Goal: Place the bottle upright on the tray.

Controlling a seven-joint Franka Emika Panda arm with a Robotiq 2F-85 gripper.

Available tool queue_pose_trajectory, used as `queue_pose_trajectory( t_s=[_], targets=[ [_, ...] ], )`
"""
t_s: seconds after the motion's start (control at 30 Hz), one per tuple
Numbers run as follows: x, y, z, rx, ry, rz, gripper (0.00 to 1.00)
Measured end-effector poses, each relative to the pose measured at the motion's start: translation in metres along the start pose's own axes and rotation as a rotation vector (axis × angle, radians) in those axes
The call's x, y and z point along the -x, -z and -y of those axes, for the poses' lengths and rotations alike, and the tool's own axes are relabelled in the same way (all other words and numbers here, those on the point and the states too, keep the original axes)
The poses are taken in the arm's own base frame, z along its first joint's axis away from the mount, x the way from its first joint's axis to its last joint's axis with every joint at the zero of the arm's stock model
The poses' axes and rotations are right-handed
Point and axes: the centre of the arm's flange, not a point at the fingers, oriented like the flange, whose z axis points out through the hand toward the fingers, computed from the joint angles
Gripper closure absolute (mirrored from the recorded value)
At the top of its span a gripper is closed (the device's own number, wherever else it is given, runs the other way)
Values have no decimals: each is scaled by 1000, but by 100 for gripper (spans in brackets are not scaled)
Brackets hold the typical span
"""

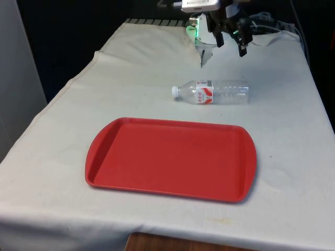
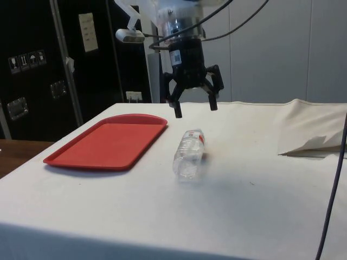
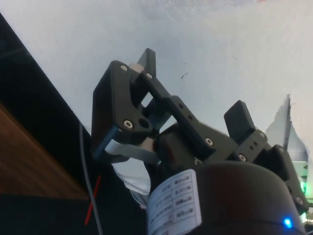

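Observation:
A clear plastic bottle point(image 1: 209, 92) with a white cap and a red-and-white label lies on its side on the white cloth, its cap toward the front view's left. In the side view the bottle point(image 2: 188, 154) rests just beside the red tray point(image 2: 108, 142). The tray point(image 1: 170, 157) is bare and sits nearer the front edge than the bottle. My black gripper point(image 1: 231, 46) hangs open in the air above and behind the bottle, touching nothing. The side view shows the gripper point(image 2: 195, 108) a short way over the bottle, and the wrist view shows the gripper point(image 3: 193, 90) with spread fingers over white cloth.
A raised fold of the cloth point(image 1: 205, 52) lies behind the bottle near the robot's base, also visible as the fold point(image 2: 312, 143) in the side view. Cables point(image 1: 267, 26) trail at the far right. The table edge runs close to the tray's front rim.

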Motion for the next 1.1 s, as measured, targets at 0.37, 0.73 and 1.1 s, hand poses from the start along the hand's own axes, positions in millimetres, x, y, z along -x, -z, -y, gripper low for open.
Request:
queue_pose_trajectory(
  t_s=[0.37, 0.73, 1.1],
  targets=[
    [-5, -4, -4, -3, -70, 12, 0],
    [-14, -6, -6, -4, -123, 14, 0],
    [-32, -14, -3, 4, -159, 21, 0]
  ],
)
